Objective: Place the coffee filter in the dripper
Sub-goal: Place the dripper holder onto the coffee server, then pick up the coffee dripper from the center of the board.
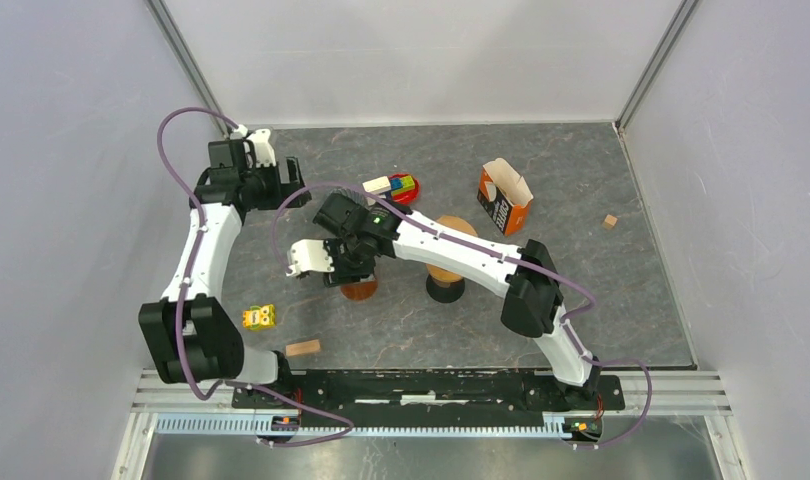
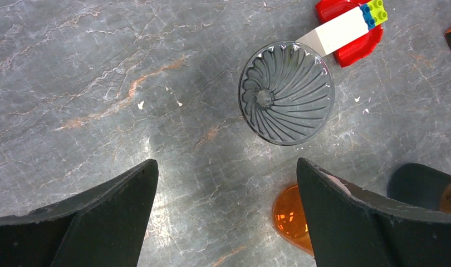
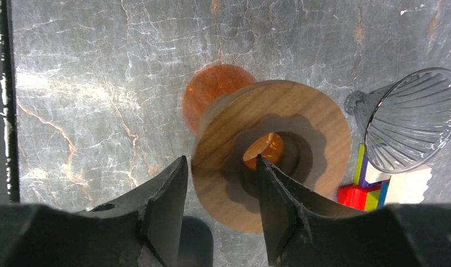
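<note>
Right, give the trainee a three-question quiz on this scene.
1. True or false: the glass dripper stands upright.
2. What does the left claw hold? A) a filter B) nothing C) a toy brick
3. Fill in: the translucent piece seen through the hole of the wooden ring is ____ in colour.
Key: 1 true, it stands on its narrow end; 2 B; 3 orange.
</note>
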`<action>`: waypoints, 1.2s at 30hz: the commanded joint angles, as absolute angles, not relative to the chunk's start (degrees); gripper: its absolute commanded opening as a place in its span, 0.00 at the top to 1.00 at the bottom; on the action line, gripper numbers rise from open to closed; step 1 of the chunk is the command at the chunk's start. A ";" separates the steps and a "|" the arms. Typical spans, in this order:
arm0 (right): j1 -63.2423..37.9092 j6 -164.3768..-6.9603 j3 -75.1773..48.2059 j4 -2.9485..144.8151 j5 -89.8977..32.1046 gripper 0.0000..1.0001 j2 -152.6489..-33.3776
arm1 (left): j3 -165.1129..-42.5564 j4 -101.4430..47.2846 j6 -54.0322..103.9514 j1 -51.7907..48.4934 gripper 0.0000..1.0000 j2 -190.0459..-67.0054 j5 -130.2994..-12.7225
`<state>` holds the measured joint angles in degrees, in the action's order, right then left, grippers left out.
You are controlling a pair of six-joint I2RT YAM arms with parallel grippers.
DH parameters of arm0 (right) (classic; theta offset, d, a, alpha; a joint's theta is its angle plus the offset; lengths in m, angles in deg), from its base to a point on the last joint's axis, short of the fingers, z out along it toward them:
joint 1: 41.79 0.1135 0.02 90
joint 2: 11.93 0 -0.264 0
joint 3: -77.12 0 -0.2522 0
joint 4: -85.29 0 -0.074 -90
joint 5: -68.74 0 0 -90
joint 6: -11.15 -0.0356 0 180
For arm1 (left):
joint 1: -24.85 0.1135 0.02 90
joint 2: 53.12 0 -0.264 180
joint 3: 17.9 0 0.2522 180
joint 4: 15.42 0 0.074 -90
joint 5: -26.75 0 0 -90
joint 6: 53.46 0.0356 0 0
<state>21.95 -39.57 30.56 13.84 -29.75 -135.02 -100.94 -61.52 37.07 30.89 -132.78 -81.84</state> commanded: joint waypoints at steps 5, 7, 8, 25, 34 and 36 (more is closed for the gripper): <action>22.18 -40.79 32.11 16.62 -28.15 0.26 -129.81 | -103.66 -55.97 37.95 30.62 0.00 -140.54 -83.92; 22.14 -41.03 31.81 16.82 -28.16 0.24 -127.98 | -104.77 -55.42 38.05 29.58 0.00 -143.30 -82.67; 22.19 -41.23 31.31 17.04 -28.24 0.23 -126.74 | -105.65 -55.45 38.33 28.87 0.00 -145.07 -81.96; 22.19 -41.32 16.87 20.91 -27.28 0.21 -112.82 | -114.95 -57.38 34.42 23.09 0.28 -161.23 -82.57; 21.93 -41.24 14.47 21.32 -25.99 0.22 -110.77 | -115.69 -57.01 31.29 22.79 0.56 -164.04 -85.62; 21.80 -41.28 13.66 21.52 -25.73 0.22 -109.92 | -115.65 -56.78 31.10 22.83 0.61 -163.39 -85.47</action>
